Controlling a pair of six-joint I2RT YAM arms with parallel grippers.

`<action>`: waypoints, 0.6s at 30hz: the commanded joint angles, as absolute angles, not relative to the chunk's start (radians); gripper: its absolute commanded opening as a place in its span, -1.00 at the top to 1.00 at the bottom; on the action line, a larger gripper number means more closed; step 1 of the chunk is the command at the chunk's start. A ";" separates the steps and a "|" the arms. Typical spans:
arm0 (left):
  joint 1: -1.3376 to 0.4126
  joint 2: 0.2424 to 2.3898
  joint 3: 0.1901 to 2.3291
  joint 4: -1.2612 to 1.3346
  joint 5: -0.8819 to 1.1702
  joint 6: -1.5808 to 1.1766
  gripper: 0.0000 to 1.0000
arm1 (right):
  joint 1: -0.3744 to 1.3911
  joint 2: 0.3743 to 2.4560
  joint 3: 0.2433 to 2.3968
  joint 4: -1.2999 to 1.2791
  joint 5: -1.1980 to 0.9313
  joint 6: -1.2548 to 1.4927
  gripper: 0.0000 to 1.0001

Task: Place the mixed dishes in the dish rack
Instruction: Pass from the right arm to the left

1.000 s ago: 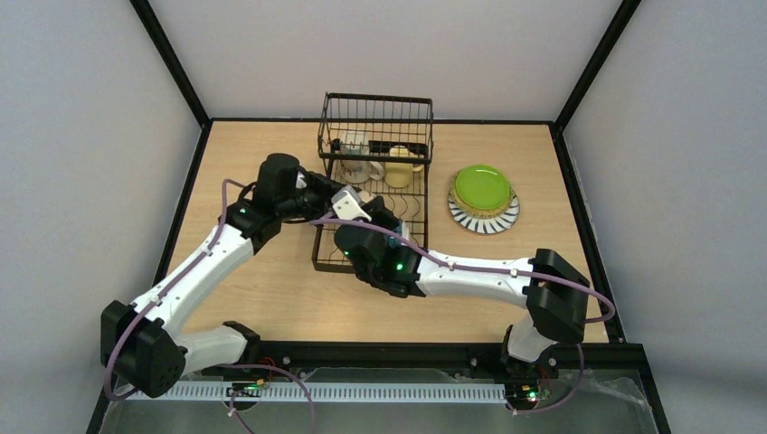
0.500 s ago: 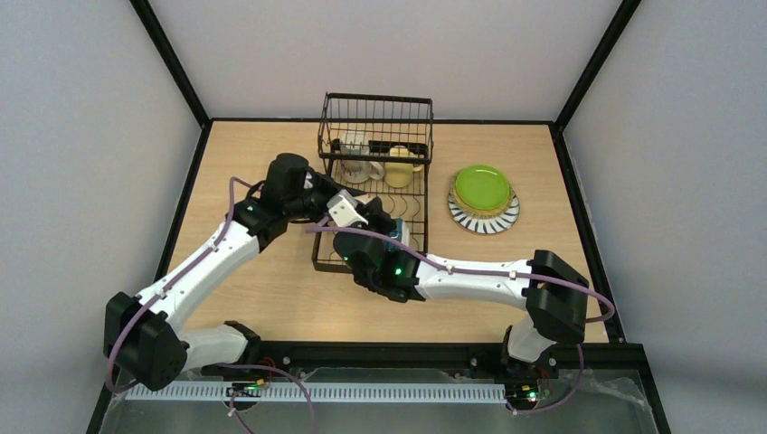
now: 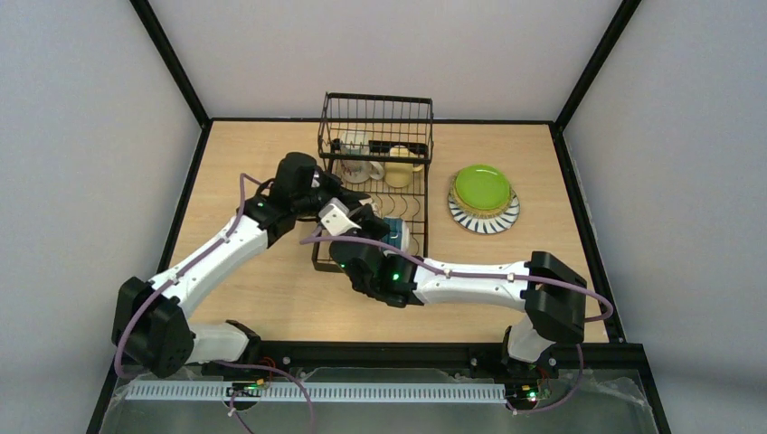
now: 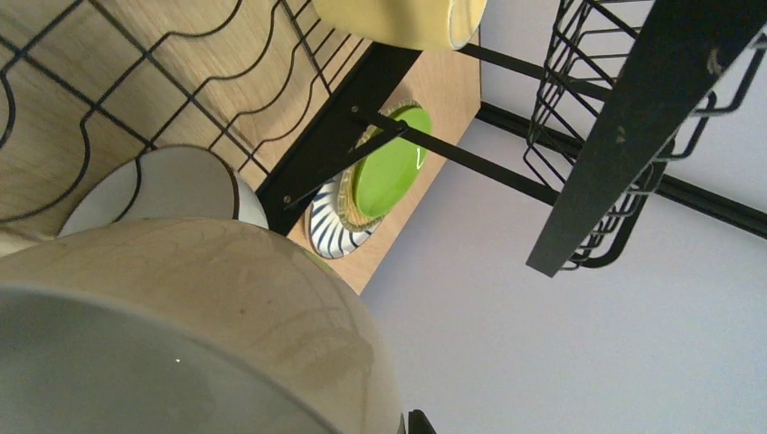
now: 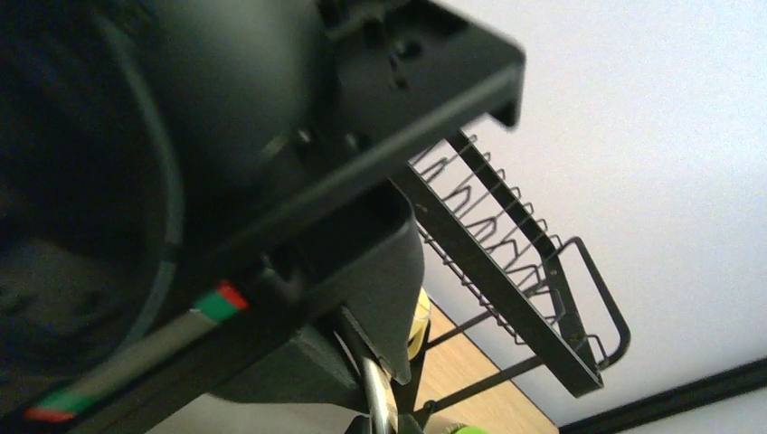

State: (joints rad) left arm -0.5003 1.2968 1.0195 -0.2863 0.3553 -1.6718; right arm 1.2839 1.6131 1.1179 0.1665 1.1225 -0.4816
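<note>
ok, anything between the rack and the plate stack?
Nothing: in the top view only bare tabletop separates the dish rack from the plate stack.

A cream mug [image 4: 226, 307] fills the seven o'clock corner. Wavy wire dividers of the rack [image 4: 335, 127] spread toward eleven, a yellow mug [image 4: 398, 18] sits at twelve, and a green plate [image 4: 389, 167] lies near centre.

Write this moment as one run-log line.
left pincer: shut, at cream mug | right pincer: over rack, grip unclear | plates: stacked beside rack
</note>
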 commanded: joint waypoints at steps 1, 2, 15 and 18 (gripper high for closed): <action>-0.480 1.312 0.985 -0.087 0.272 -1.602 0.97 | 1.348 1.574 1.126 0.178 1.033 -0.514 1.00; -0.481 1.304 0.966 -0.052 0.272 -1.609 0.97 | 1.348 1.573 1.125 0.177 1.031 -0.514 1.00; -0.478 1.247 0.795 0.240 0.300 -1.610 0.97 | 1.348 1.494 1.119 0.046 1.027 -0.395 0.35; -0.474 1.241 0.764 0.282 0.335 -1.581 0.97 | 1.348 1.431 1.109 0.004 1.025 -0.339 -0.11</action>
